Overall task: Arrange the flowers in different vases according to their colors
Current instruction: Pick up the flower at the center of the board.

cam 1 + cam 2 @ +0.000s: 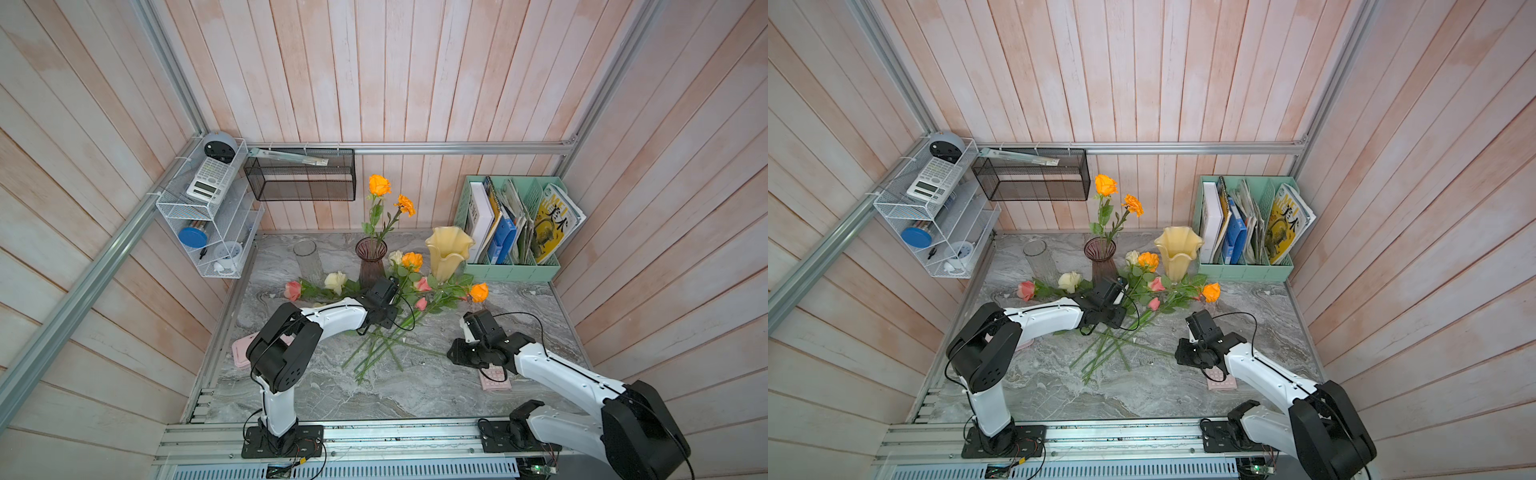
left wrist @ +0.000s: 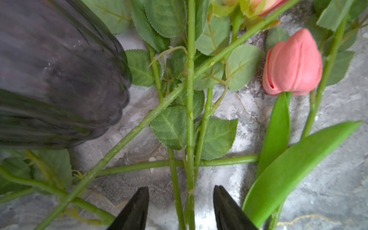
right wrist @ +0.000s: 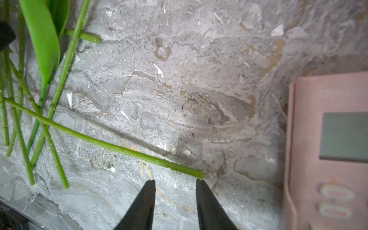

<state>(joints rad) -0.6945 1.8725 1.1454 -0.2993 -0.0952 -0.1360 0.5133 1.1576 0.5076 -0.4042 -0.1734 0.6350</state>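
Straddling two flower stems (image 2: pixel 190 119), the left gripper (image 2: pixel 181 187) stands spread, wide of both.

My left fingers (image 2: pixel 137 213) are cut off at the wrist view's edge, as is the blurred dark purple ribbed glass vase (image 2: pixel 59 79); the blurred pale pink plastic calculator (image 3: pixel 328 149) runs off-frame in the right wrist view.

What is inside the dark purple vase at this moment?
Two orange flowers stand in the dark purple vase, their green stems entering its mouth. Nothing else shows at the mouth. The dark ribbed glass hides the stems' lower ends.
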